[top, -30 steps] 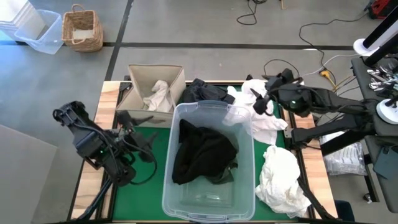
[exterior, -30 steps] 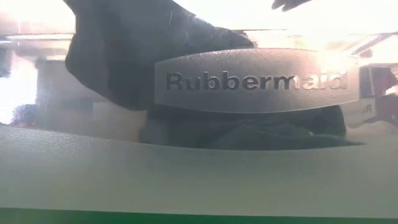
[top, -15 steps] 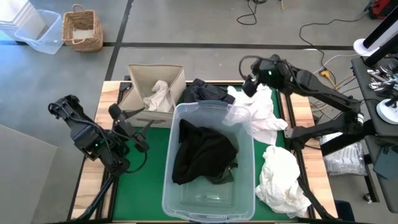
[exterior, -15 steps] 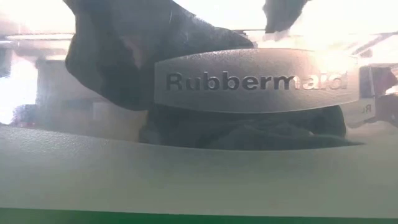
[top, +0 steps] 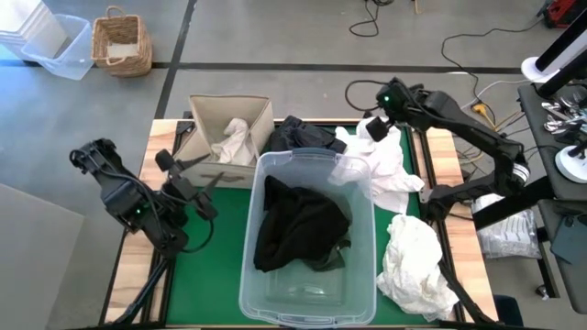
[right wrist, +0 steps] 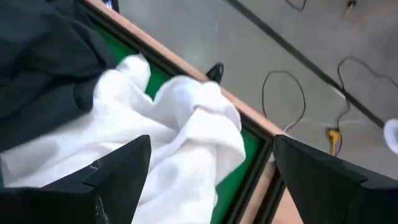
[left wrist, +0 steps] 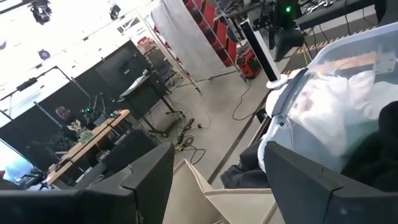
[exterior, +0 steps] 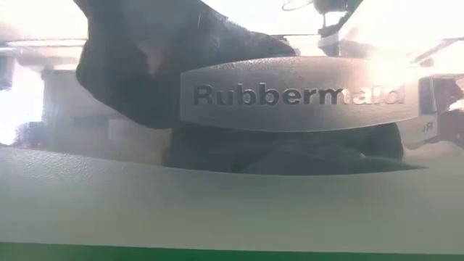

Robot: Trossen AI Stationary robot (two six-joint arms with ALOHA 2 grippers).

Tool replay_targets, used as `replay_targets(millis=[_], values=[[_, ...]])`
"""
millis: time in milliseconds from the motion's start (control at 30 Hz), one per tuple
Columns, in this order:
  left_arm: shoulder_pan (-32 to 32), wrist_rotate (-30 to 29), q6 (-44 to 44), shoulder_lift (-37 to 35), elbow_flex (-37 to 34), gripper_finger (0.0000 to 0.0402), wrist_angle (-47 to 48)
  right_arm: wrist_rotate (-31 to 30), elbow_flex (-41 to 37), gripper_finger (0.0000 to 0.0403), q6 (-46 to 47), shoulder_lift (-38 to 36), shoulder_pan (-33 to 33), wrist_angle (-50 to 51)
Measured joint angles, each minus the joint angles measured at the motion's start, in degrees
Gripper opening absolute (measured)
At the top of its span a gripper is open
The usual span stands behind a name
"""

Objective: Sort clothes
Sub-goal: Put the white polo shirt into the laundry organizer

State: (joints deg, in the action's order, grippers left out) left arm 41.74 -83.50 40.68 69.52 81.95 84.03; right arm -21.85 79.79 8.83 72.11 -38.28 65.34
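A clear plastic tub stands mid-table with a black garment lying in it. A beige fabric box at the far left holds a cream garment. A dark garment lies behind the tub. One white garment lies beside the tub's far right corner, and another lies at the near right. My right gripper hangs open above the far white garment, pointing down at a slant. My left gripper stands open beside the box's near wall, holding nothing.
In the low view the tub's near wall fills the picture, with the black garment showing through it. On the floor beyond the table stand a wicker basket and a plastic bin. Cables lie there too.
My right gripper has swung toward the table's far edge and tipped from nearly level to slanting down over the far white garment. My left gripper has drawn back a little toward the table's left edge. No garment has moved.
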Motion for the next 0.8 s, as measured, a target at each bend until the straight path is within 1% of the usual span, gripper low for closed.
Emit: replay_targets(millis=[167,300,367,533,733,800], values=[[0.00,-0.02,-2.44,-1.39,0.00,0.0227,0.05,0.00,-2.11,0.0325,2.94,0.41,-0.02,2.36],[0.00,-0.01,-4.47,-3.02,0.00,0.0227,0.63,0.14,-5.37,0.0326,5.45,0.22,-0.02,2.30],[0.00,-0.01,-4.62,-4.03,0.00,0.0227,1.36,1.50,-6.99,0.0329,7.01,0.25,-0.02,1.91],[0.00,-0.01,-4.62,-6.23,-0.24,0.0227,1.88,2.69,-12.02,0.0331,9.90,0.36,-0.02,-1.39],[0.00,0.00,-4.62,-8.53,-2.12,0.0227,1.95,2.92,-18.74,0.0321,11.88,0.34,-0.02,-6.87],[0.00,0.00,-4.62,-9.32,-2.91,0.0227,1.97,3.81,-20.75,0.0317,12.55,0.34,-0.02,-8.56]])
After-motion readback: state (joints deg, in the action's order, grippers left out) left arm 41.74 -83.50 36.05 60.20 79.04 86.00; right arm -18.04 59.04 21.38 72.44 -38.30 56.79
